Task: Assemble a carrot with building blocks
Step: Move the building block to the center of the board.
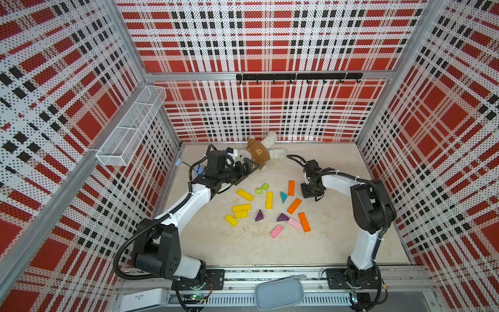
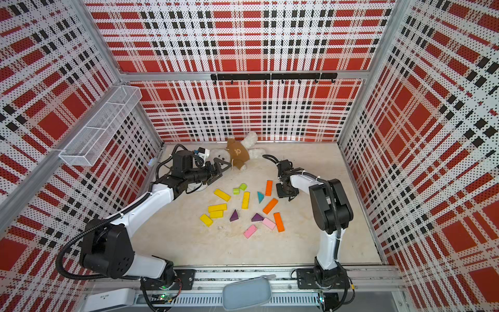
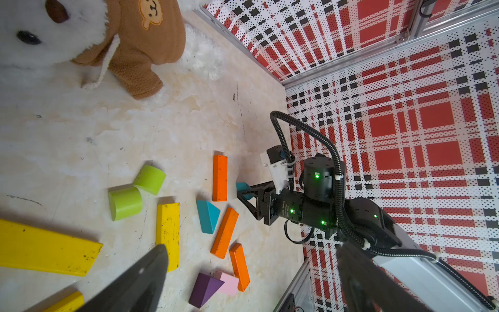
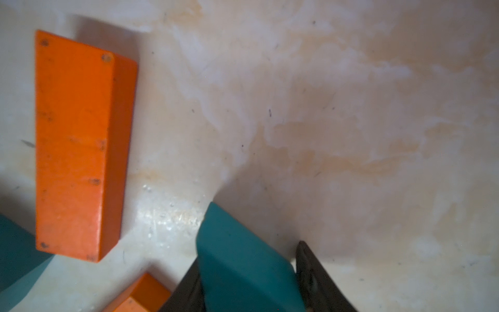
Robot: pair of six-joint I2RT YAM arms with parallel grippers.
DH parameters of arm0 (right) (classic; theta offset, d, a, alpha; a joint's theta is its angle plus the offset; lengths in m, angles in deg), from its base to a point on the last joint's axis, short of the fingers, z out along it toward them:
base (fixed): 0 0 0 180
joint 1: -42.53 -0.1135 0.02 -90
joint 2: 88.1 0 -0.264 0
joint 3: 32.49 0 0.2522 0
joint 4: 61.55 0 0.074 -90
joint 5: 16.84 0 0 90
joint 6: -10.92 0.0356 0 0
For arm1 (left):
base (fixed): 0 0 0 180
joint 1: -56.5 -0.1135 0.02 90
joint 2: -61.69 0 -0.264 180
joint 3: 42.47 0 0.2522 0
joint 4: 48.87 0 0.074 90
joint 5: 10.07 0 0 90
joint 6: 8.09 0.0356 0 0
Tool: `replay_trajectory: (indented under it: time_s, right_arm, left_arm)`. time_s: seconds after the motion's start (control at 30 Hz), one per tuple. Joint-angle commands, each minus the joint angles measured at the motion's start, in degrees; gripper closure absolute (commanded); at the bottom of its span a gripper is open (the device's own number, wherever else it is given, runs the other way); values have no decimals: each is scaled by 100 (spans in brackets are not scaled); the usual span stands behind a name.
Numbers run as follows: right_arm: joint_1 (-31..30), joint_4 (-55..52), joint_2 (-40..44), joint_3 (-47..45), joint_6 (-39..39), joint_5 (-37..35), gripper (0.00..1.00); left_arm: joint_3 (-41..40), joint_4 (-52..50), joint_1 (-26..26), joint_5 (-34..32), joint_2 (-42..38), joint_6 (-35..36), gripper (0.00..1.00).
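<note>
Grey pouch (image 1: 279, 293) sits on the front rail in both top views, ahead of a beige marbled tabletop (image 1: 243, 251) boxed by red plaid walls (image 1: 270, 108), with a wire basket (image 1: 132, 127) on one wall and a plush toy (image 1: 259, 152) at the back edge. Mid-tabletop the building blocks (image 1: 269, 200) lie scattered. The right gripper (image 1: 311, 194) points down on their side toward the right edge, beside an orange block (image 1: 291, 187). The left gripper (image 1: 253, 168) hangs near the plush toy.

From the left wrist, its fingers (image 3: 140, 281) stand wide apart, facing the blocks.

From the right wrist, dark fingers (image 4: 313, 272) press both sides of a teal triangle (image 4: 243, 264), near that orange block.
</note>
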Motion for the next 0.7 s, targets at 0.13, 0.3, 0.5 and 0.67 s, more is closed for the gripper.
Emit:
replay_trajectory:
  time_s: [0.13,0.3,0.5,0.67]
  right_arm:
    - [33,-207,-282,685,347,-260,54]
    - [118,-415,-716,1297,288,-264,55]
    - [238,-664,-1126,1721,156,-156,54]
    - [272,-709,-1195,1722,175,-32,51]
  left_arm:
    - [-16,106,72,66,32,-45,1]
    - [-11,106,74,73,35,-45,1]
    - [-6,115,73,88,42,-54,1]
    - [0,115,73,101,32,-63,1]
